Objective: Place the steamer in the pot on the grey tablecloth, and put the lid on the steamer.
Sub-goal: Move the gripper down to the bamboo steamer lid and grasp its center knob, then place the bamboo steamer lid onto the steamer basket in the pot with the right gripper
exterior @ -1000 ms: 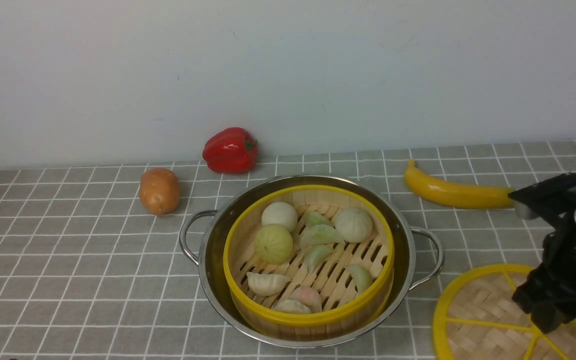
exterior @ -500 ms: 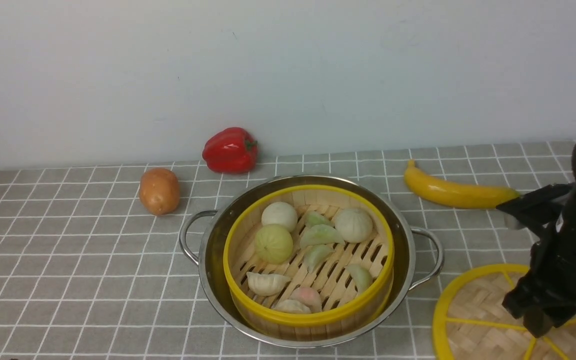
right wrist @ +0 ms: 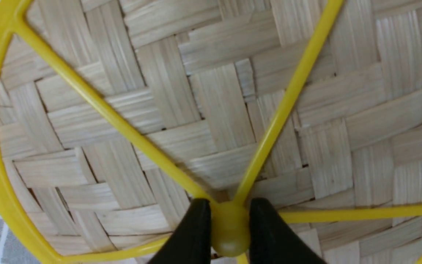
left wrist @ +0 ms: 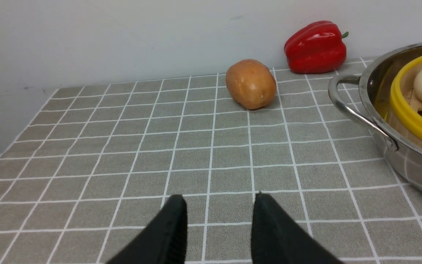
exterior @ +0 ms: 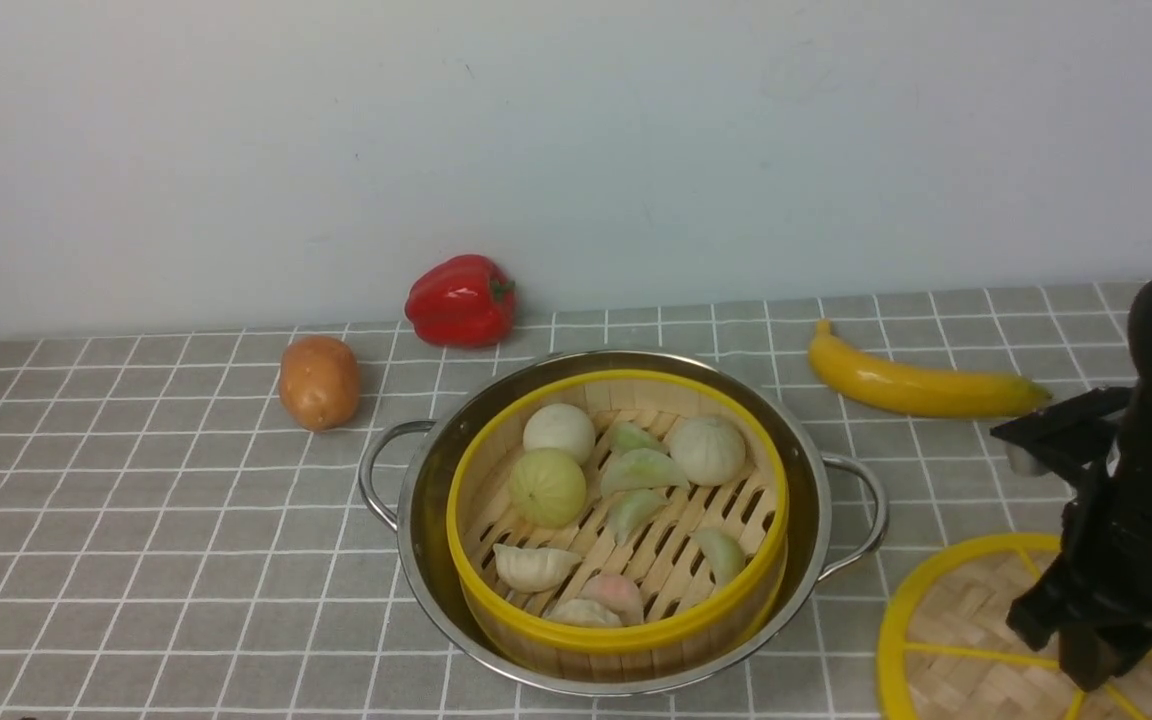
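Observation:
The steamer (exterior: 616, 632), with dumplings and buns inside, sits in the steel pot (exterior: 424, 520) on the grey tablecloth (exterior: 136, 500). The lid (exterior: 956, 625) lies flat at the front right, partly cut off by the frame edge. My right gripper (exterior: 1086, 665) points down onto it. In the right wrist view my right gripper (right wrist: 230, 216) is shut on the yellow central hub (right wrist: 230, 233) of the lid (right wrist: 214, 110). My left gripper (left wrist: 220, 205) is open and empty, low over the cloth left of the pot (left wrist: 376, 80) and steamer (left wrist: 405, 113). It is out of the front view.
A potato (exterior: 318, 382) and a red pepper (exterior: 461, 300) lie behind the pot on the left, near the wall. A banana (exterior: 916, 385) lies at the back right, just beyond my right arm. The cloth's left edge shows in the left wrist view.
My right gripper has come down and closed on the lid's hub. The lid has shifted slightly to the right. The banana's tip is now uncovered.

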`<action>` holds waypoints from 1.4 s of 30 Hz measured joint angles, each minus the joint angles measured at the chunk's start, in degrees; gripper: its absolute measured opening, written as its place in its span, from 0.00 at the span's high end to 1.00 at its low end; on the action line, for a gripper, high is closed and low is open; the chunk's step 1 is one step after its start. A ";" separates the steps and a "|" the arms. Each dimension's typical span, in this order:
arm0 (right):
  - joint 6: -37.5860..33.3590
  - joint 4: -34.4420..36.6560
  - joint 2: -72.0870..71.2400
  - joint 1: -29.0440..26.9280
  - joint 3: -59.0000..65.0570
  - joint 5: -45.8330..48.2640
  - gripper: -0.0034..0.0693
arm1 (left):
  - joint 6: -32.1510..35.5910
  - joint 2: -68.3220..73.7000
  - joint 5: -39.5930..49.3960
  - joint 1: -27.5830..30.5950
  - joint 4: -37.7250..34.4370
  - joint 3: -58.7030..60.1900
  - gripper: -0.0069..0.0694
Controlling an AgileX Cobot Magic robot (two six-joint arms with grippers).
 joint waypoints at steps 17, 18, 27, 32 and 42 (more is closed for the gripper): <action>0.67 -4.78 -6.45 0.00 -14.80 4.94 0.75 | 0.00 0.00 0.00 0.00 0.00 0.00 0.59; 0.86 -4.90 -6.45 0.00 -14.82 4.94 0.75 | 0.00 0.00 0.00 0.00 0.00 0.00 0.59; 1.30 -7.43 -6.45 0.00 -14.82 4.99 0.75 | 0.00 0.00 0.00 0.00 0.00 0.00 0.59; 1.32 -9.60 -6.45 -0.10 -15.05 4.99 0.75 | 0.00 0.00 0.00 0.00 0.00 0.00 0.59; -1.29 -5.43 -6.45 -1.86 -19.39 5.11 0.75 | 0.00 0.00 0.00 0.00 0.00 0.00 0.59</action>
